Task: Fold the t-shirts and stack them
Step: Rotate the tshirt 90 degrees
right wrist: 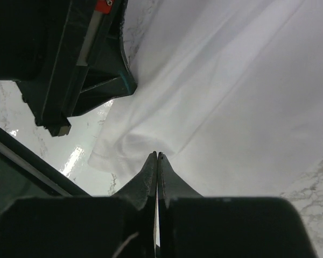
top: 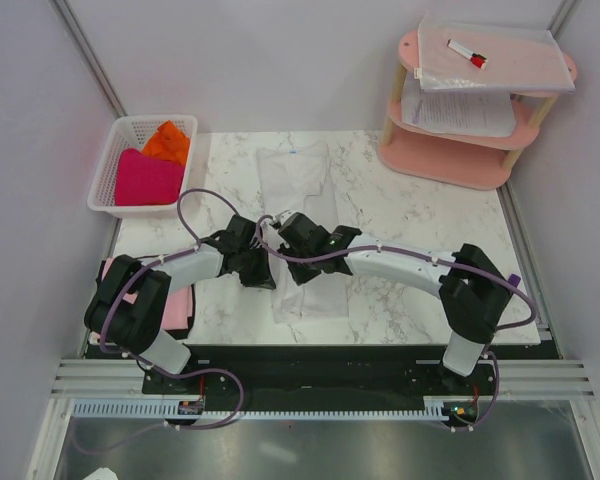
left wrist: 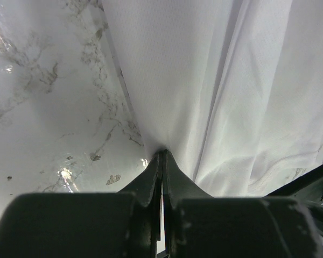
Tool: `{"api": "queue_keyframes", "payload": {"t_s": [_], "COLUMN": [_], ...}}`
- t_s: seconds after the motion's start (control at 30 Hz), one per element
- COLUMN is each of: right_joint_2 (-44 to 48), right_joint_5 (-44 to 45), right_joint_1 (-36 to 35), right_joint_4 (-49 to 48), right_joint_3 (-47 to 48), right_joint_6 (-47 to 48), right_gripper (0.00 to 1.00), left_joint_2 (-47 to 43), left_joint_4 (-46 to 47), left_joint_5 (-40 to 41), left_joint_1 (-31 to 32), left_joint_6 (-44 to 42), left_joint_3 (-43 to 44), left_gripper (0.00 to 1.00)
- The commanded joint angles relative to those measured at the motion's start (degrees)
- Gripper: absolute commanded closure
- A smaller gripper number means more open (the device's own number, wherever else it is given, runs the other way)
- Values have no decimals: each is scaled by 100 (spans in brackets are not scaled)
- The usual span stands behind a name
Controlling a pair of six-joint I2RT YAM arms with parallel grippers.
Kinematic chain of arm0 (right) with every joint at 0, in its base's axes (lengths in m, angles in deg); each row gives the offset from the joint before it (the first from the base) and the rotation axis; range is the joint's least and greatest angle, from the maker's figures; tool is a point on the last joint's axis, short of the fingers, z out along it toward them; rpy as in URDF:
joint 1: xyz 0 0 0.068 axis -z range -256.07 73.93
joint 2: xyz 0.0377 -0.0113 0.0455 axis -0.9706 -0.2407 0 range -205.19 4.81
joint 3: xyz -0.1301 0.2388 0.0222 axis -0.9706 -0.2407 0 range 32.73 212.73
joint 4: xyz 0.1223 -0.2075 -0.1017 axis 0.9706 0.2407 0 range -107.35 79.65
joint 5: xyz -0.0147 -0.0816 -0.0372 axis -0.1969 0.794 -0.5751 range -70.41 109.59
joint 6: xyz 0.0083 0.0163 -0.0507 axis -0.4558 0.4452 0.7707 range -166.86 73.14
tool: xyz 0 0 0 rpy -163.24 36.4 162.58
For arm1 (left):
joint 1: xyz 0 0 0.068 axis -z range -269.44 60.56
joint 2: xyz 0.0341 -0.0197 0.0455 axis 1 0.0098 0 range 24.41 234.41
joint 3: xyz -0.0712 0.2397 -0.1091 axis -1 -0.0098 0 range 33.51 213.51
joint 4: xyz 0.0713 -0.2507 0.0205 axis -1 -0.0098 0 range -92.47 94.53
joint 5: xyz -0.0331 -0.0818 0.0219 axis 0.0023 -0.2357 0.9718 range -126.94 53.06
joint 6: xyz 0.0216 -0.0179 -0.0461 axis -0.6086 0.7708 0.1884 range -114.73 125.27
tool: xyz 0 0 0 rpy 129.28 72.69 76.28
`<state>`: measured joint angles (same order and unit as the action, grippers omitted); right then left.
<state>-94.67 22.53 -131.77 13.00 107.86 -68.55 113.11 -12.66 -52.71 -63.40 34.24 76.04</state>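
Left gripper (left wrist: 162, 157) and right gripper (right wrist: 158, 157) are closed tight on the white t-shirt (left wrist: 231, 80). I should move both together, level, so the fold lands straight.

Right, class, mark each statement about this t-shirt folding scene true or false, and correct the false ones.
1. The left gripper and right gripper are both pinched shut on the white t-shirt. True.
2. The basket holds the white t-shirt. False: it holds the magenta t-shirt and the orange t-shirt.
3. The white t-shirt lies on the marble table. True.
4. The marker lies on the table. False: it lies on the pink shelf, top tier.
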Motion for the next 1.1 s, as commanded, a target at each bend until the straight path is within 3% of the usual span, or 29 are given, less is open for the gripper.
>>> {"api": "queue_keyframes", "payload": {"t_s": [0.0, 1.07], "right_joint_2": [-545, -1372], "right_joint_5": [-434, -865], "right_joint_1": [-125, -679], "right_joint_4": [-310, -328], "right_joint_3": [212, 652], "right_joint_6": [104, 104], "right_gripper": [100, 100], "left_joint_2": [165, 165], "left_joint_4": [14, 5], "left_joint_5": [531, 549], "left_joint_1": [-55, -55], "left_joint_6": [12, 47], "left_joint_3": [-165, -165], "left_gripper": [98, 98]}}
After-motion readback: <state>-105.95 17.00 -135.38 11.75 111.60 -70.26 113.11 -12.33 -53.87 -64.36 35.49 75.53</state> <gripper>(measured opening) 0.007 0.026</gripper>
